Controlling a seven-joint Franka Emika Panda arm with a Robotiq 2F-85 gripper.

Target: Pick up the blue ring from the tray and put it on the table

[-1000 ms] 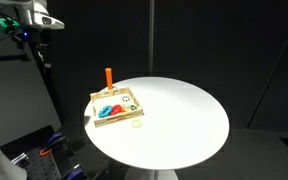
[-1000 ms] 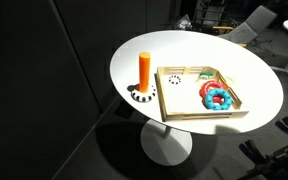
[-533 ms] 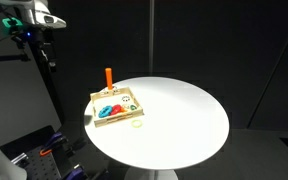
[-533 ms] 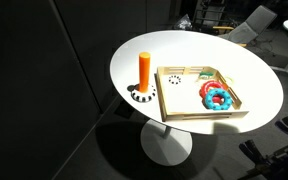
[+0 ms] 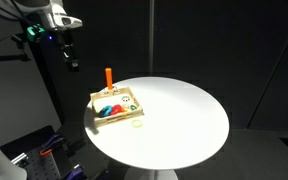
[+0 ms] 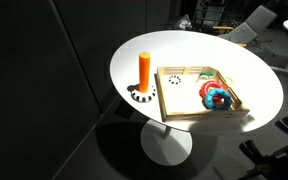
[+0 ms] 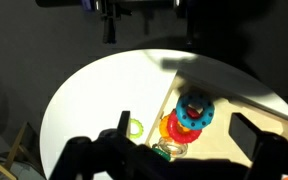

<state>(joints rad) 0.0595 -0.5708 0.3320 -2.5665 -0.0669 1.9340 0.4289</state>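
Blue ring, location: the blue ring lies flat inside the tray, resting partly on the red piece. It also shows in both exterior views.
Claw, state: in the wrist view the jaws of the gripper stand wide apart, with nothing between them.
Claw, position: high above and off to one side of the table, well apart from the ring.
Handling, judged: light, stiff and smooth-surfaced (probably a plastic stacking toy). It is not fragile but is likely to slip under a glancing pinch.
Hold point, judged: pinch across the band, one finger down through the hole and one outside, on the side away from the red piece.
Hazard, judged: the touching red piece may be dragged up too, and the tray rim limits finger clearance.
Not the target: the pale ring on the table beside the tray.
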